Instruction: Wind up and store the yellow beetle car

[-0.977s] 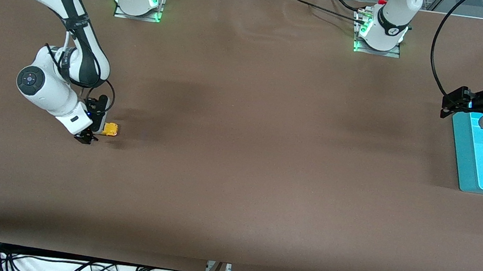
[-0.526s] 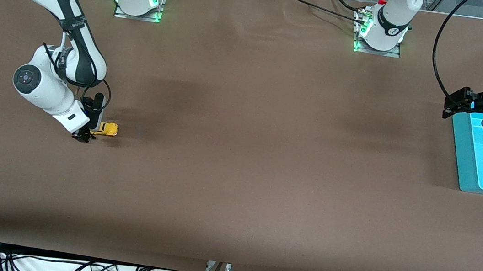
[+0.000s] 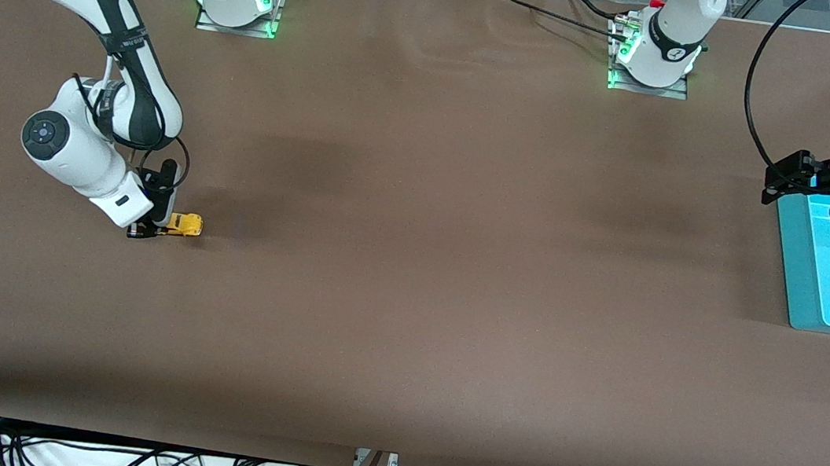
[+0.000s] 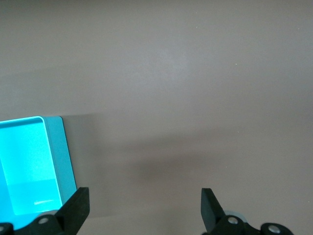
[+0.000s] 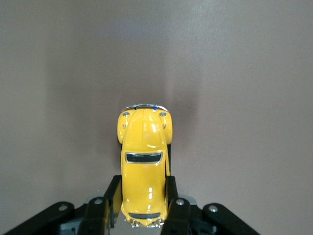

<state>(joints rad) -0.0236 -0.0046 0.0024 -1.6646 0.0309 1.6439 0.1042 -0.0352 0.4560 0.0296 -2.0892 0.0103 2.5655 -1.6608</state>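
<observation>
the right hand (image 5: 142, 215) is squeezing the yellow beetle car (image 5: 143, 171) on the bench (image 3: 411, 264), ready to wind it. the left hand (image 4: 144, 208) is waiting wide open over the blue tray (image 3: 814, 274), holding nothing.

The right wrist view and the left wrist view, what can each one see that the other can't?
Only the right wrist view shows the yellow beetle car, seen from above, with the right gripper shut on its sides near one end.

Only the left wrist view shows the blue bin, seen at one corner, and the left gripper open with nothing between its fingers.

Both show the same plain brown table under the grippers.
</observation>
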